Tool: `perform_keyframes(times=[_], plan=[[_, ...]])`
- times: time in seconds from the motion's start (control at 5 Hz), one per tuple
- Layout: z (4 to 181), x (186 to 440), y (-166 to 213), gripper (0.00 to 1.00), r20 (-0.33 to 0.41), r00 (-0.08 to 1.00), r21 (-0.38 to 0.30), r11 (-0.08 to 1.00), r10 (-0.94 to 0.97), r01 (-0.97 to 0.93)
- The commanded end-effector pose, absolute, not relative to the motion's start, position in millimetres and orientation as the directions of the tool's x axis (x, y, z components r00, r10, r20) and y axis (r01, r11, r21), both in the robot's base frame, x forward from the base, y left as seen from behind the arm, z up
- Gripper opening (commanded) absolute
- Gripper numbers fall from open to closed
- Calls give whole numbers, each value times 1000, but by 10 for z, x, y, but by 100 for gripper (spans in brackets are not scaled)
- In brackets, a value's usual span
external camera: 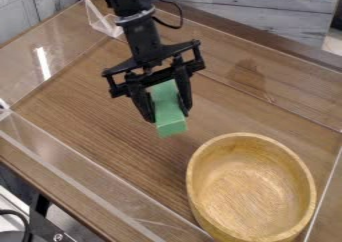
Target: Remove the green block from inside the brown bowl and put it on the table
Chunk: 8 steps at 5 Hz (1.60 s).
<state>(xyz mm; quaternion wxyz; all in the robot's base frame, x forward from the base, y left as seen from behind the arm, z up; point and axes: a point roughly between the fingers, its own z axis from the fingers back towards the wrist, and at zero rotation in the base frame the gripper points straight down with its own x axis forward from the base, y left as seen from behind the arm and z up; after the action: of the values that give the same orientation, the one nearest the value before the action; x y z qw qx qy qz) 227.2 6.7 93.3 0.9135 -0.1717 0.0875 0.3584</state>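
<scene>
Over table (94,106) | hand (162,98) grips green block (167,108) | no writing

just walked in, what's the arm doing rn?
The single arm's gripper is shut on the green block, holding it over the wooden table, up and to the left of the brown bowl. The bowl is empty, so the block is already out of it. The block's lower end sits low, close to the tabletop, but whether it touches is hard to tell. It has not been let go yet.
</scene>
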Motion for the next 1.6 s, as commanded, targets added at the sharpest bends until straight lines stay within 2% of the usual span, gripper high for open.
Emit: perform_keyframes(times=[0.0,1.4], plan=[[982,2315,84,0,-254,743,-276,690,619,-669],[838,2367,102,0,-248,761,-307,696,600,-649]])
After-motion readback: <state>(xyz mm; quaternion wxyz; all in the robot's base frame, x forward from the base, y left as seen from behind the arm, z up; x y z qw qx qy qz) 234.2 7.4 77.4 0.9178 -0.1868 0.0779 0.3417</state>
